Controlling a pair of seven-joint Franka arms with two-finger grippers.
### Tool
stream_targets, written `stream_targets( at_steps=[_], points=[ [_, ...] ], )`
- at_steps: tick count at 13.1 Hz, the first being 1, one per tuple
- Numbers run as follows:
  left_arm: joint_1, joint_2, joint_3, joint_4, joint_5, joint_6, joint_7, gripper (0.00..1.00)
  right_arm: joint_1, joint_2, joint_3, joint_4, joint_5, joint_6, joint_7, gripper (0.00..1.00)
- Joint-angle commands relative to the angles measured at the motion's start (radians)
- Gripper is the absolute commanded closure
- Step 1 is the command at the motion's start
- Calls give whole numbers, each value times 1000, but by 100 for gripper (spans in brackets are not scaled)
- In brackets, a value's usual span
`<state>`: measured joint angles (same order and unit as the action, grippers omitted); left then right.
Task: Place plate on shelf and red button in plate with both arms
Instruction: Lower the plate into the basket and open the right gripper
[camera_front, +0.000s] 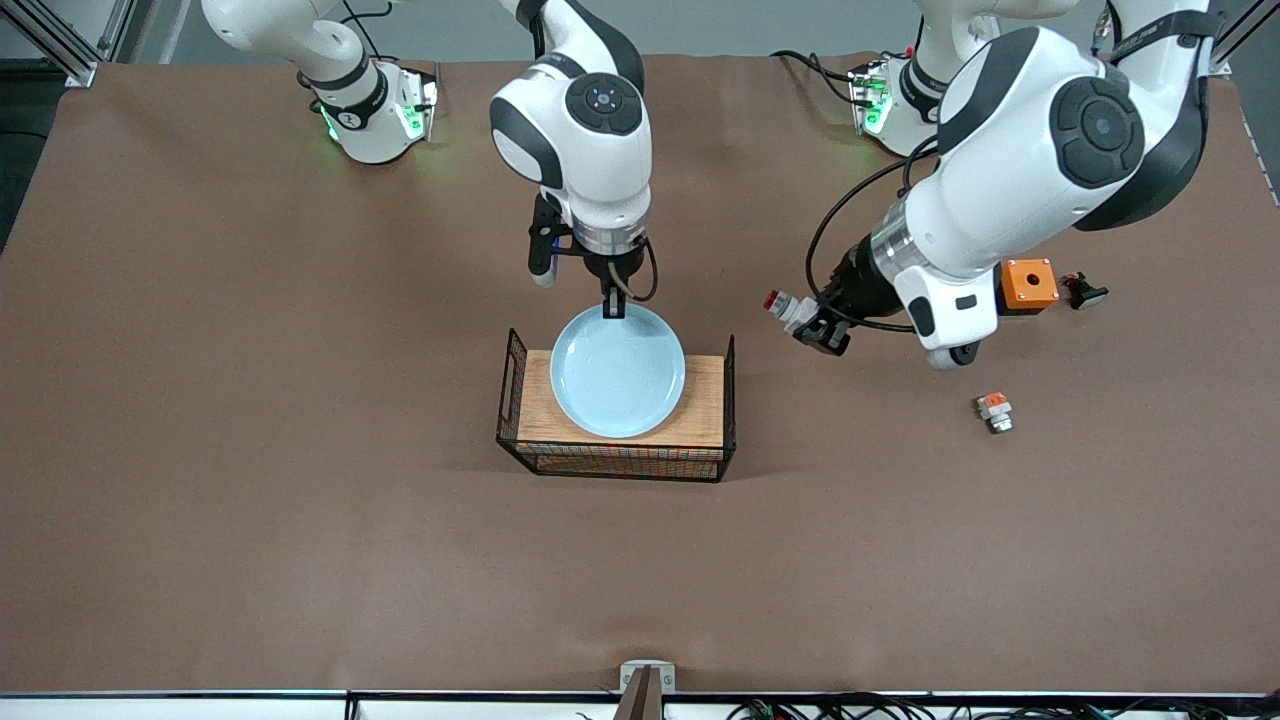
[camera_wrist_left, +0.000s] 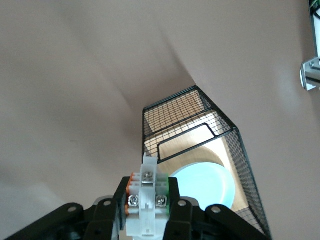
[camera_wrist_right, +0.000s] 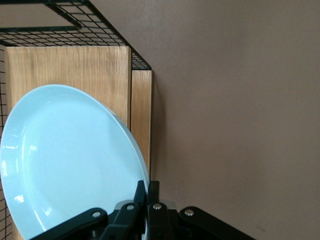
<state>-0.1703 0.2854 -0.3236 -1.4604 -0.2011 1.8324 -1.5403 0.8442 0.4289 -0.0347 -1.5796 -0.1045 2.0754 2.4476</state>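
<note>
- Front view: the right claw (camera_front: 614, 306) pinches the rim of the plate (camera_front: 618, 372), which lies over the wooden board of the wire rack (camera_front: 727, 400).
- Left claw (camera_front: 812, 325) is clamped on the red button (camera_front: 787, 306), above bare counter (camera_front: 300, 400) beside the rack.

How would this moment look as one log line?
right end effector: gripping plate rim over tray | left end effector: holding red button aloft
</note>
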Motion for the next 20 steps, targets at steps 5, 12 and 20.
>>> stream_targets(
  at_steps=[5, 12, 20],
  points=[
    [-5, 46, 0, 51, 0, 28, -55, 75, -4, 37, -7, 29, -50, 21, 30, 99],
    [-23, 52, 1, 49, 37, 27, -58, 75, -10, 63, -8, 33, -99, 22, 25, 0],
    [-25, 52, 0, 49, 37, 28, -70, 75, -66, 57, -1, 133, -51, -11, 16, 0]
  ],
)
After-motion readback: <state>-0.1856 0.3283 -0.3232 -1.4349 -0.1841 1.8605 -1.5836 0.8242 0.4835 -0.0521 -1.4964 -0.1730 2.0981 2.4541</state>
